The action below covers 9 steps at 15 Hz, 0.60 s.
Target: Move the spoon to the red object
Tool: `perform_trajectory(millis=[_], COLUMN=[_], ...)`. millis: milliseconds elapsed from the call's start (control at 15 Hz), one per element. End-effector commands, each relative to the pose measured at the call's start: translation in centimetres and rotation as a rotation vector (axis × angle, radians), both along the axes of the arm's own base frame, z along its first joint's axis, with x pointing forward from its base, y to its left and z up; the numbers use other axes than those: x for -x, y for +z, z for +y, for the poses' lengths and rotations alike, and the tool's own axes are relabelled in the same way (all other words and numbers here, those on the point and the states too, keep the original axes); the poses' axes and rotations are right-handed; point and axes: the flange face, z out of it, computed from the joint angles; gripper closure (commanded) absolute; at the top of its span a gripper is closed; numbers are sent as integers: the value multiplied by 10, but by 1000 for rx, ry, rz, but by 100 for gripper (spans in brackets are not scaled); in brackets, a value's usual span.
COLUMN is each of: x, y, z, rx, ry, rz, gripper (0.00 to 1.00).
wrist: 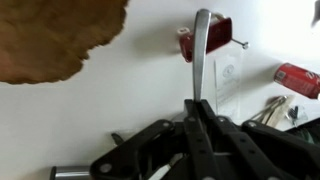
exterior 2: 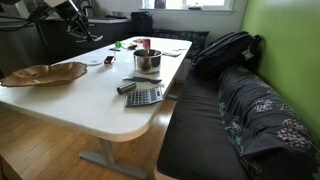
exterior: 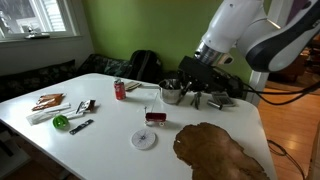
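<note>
In the wrist view my gripper is shut on the thin handle of the silver spoon. The spoon sticks out ahead of the jaws, and its far end lies over a small dark red object on the white table. That red object also shows in an exterior view, left of and below my gripper, which hangs above the table by the metal pot. The spoon itself is just a pale sliver at the jaws in the second exterior view.
A red can lies further off. A flat piece of clear plastic lies beside the red object. A brown wooden slab, a white disc, dark-handled utensils and a calculator are on the table.
</note>
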Motion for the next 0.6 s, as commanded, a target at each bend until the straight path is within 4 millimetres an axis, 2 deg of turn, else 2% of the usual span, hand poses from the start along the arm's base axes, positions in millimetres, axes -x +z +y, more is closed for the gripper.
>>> perform_trajectory(millis=[0, 133, 267, 400, 533], x=[-62, -91, -109, -113, -104], y=[0, -8, -24, -44, -63], z=[-4, -4, 1, 11, 33], rx=[-60, -93, -126, -163, -176], ry=[-153, -256, -366, -476, -499], rz=[-96, -135, -158, -161, -148], gripper=[98, 98, 98, 98, 98])
